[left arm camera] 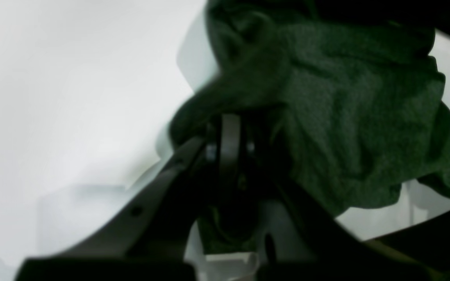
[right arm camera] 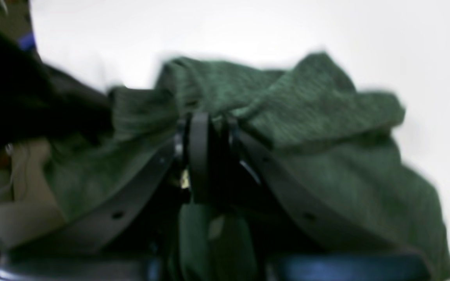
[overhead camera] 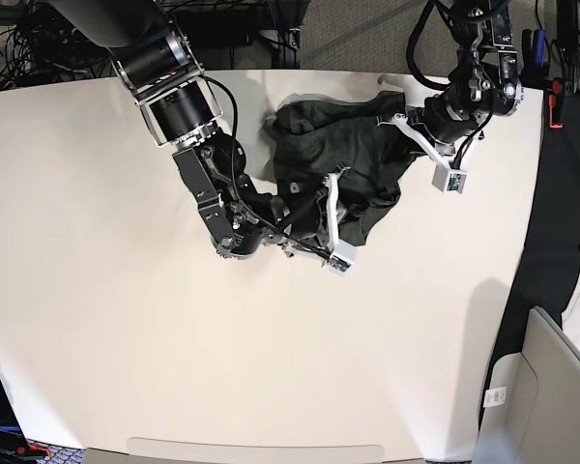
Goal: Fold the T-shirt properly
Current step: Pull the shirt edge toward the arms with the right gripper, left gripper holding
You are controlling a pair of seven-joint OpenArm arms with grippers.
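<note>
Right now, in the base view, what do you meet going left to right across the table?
Bare table → right gripper, shut on the T-shirt → bunched T-shirt → left gripper, shut on the T-shirt → black cloth.

One T-shirt (overhead camera: pixel 343 159), seemingly; two arms.

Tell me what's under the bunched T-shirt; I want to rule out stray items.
Around the T-shirt, only bare white table shows. Whatever lies beneath the crumpled fabric is covered and cannot be seen.
</note>
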